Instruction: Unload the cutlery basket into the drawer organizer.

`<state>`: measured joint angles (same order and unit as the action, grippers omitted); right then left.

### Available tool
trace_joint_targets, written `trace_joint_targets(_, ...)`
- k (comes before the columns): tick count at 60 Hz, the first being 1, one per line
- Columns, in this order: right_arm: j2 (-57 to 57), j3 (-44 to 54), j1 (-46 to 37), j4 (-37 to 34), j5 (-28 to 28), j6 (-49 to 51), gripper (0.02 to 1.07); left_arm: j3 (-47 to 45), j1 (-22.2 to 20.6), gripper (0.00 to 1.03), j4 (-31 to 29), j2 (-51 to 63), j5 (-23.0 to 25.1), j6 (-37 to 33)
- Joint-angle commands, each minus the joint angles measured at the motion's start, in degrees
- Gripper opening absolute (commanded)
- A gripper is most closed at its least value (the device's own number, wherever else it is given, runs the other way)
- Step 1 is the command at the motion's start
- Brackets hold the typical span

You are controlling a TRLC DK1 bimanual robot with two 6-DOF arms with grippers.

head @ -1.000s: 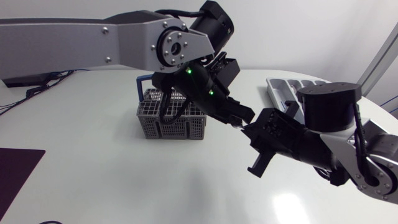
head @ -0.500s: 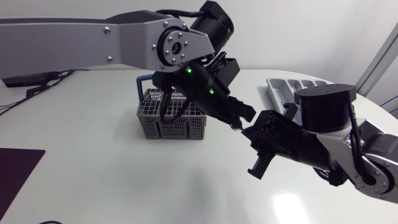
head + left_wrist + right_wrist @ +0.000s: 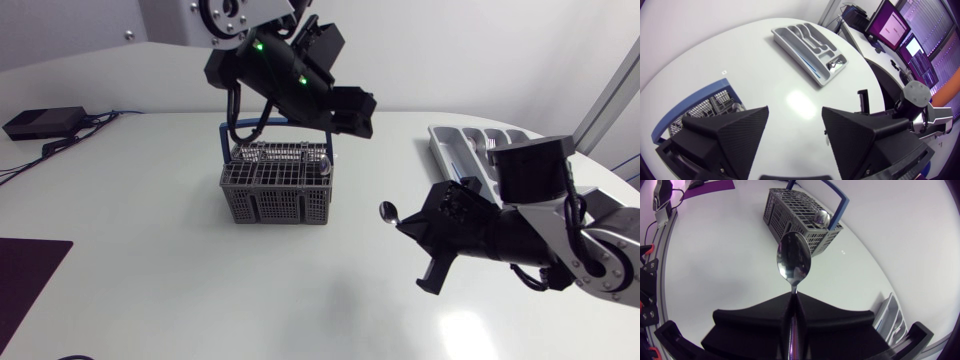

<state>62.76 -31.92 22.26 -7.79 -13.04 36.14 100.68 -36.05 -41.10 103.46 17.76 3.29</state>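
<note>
The right gripper (image 3: 792,299) is clamped tight on the handle of a shiny steel spoon (image 3: 794,262), holding it clear above the white table (image 3: 200,290) with its bowl pointing ahead of the fingers. The left gripper (image 3: 794,114) hangs wide open and empty over the grey mesh cutlery basket with a blue handle (image 3: 275,188), where one rounded steel piece (image 3: 821,216) stands in a corner. The grey plastic drawer organizer (image 3: 799,54) holds something shiny in its small end compartment.
</note>
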Motion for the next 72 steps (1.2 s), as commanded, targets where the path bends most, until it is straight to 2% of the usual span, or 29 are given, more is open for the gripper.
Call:
trace_joint_targets(1, 1.8, -1.6, -4.1, -1.4, -3.1, 2.6, 0.08, 1.7, 2.1, 0.8, -0.8, -0.4, 0.5, -3.0)
trace_joint_targets(8, 4.5, -3.8, -10.8, -3.5, -8.5, 6.7, 0.08, 0.8, 4.5, 0.8, -1.3, 0.2, 0.5, -6.3)
trace_joint_targets(15, 8.1, -6.5, -16.7, -5.5, -11.6, 12.3, 0.08, -1.2, 6.4, 0.8, -1.8, 0.4, 0.5, -9.7)
trace_joint_targets(29, 17.7, -14.7, -28.0, -13.9, -17.7, 25.5, 0.08, -4.8, 9.3, 0.8, -1.5, 1.7, 0.6, -14.0)
trace_joint_targets(51, 29.0, -22.5, -39.2, -20.2, -18.0, 42.7, 0.08, -9.1, 9.9, 0.8, 1.6, 1.7, 0.6, -16.0)
trace_joint_targets(72, 40.8, -32.5, -48.4, -21.5, -13.7, 55.1, 0.08, -10.9, 10.1, 0.8, 4.2, 3.1, 1.7, -18.7)
